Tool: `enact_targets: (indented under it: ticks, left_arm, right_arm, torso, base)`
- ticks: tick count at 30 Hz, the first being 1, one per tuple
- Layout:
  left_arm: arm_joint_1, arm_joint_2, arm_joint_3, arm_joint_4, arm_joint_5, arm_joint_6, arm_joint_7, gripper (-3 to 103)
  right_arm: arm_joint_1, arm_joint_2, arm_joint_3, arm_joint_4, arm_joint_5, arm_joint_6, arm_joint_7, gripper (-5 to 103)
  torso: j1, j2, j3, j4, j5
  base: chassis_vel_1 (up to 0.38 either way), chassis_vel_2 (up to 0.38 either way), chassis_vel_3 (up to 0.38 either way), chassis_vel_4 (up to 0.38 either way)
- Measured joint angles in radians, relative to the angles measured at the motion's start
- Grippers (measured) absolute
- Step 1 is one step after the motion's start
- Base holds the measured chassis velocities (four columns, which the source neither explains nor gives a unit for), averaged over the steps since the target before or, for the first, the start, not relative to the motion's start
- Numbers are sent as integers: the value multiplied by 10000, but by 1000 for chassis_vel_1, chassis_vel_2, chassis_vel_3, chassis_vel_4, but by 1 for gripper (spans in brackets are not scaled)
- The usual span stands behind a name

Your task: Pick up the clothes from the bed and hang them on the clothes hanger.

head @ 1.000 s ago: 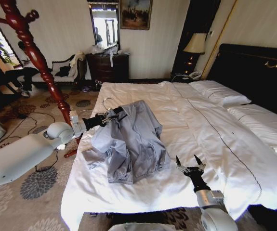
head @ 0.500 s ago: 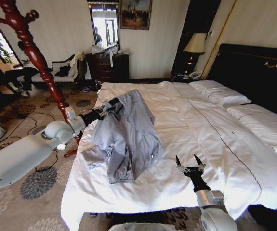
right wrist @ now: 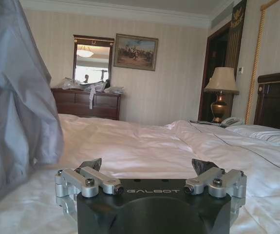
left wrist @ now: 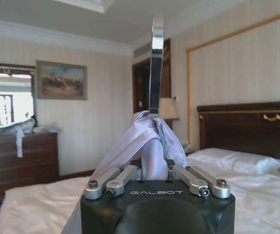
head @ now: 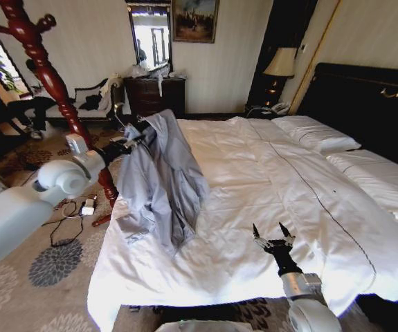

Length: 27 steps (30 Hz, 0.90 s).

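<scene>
At the bed's point(head: 268, 180) left edge, beside a turned red-brown wooden coat stand point(head: 43, 69), the left claw point(head: 131, 142) is clamped on the neck of the clothes hanger point(left wrist: 155, 63), metal hook upright, so the thin grey-lavender jacket point(head: 160, 180) drapes from its shoulders, hem trailing on the rumpled white duvet. The right claw point(head: 273, 234) rests spread and empty near the bed's foot, apparently idle.

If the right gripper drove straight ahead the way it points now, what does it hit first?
Probably nothing close. The right gripper, fingers open, points low across the white duvet of the bed. The hanging jacket sits off to its side, outside that line. Depth is unclear, so it may graze the duvet first.
</scene>
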Motion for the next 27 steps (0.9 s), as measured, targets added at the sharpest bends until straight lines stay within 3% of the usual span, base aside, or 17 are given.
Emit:
enact_targets:
  ticks: [4,14,21,27]
  left_arm:
    - [-412,-45,23,173,-151,97,-102,16]
    - [-2755,-477,1349,1003,-866,586,-650,16]
    - [-3570,-803,1296,1403,-1488,1057,-1255,16]
    - [-3773,-657,1052,1638,-1565,1426,-1635,16]
  right_arm:
    - [0,0,0,0,1,0,0,100]
    - [0,0,-1,0,1,-1,1,100]
    - [1,0,-1,0,1,-1,1,100]
    - [1,0,-1,0,1,-1,1,100]
  torso:
    - [1,0,0,-1,0]
    - [0,0,0,-3,1]
    - [0,-1,1,-3,1]
    - [1,-1,1,-1,0]
  base:
    - [0,0,0,0]
    - [0,0,0,0]
    - [0,0,0,0]
    - [0,0,0,0]
